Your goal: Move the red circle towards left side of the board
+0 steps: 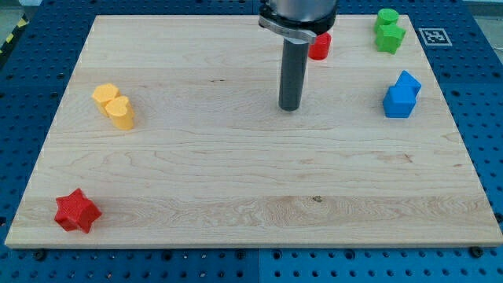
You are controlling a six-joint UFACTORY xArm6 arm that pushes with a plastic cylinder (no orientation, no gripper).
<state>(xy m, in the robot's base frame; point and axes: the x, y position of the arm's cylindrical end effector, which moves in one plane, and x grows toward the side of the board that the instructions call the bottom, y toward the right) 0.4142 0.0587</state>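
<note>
The red circle sits near the view's top, right of centre, partly hidden behind the arm's body. My tip rests on the wooden board below and slightly left of the red circle, apart from it. A red star lies at the board's bottom left corner.
Two yellow blocks, a hexagon and a heart, touch each other at the left. Two green blocks sit at the top right. Two blue blocks sit at the right. A fiducial marker lies off the board's top right corner.
</note>
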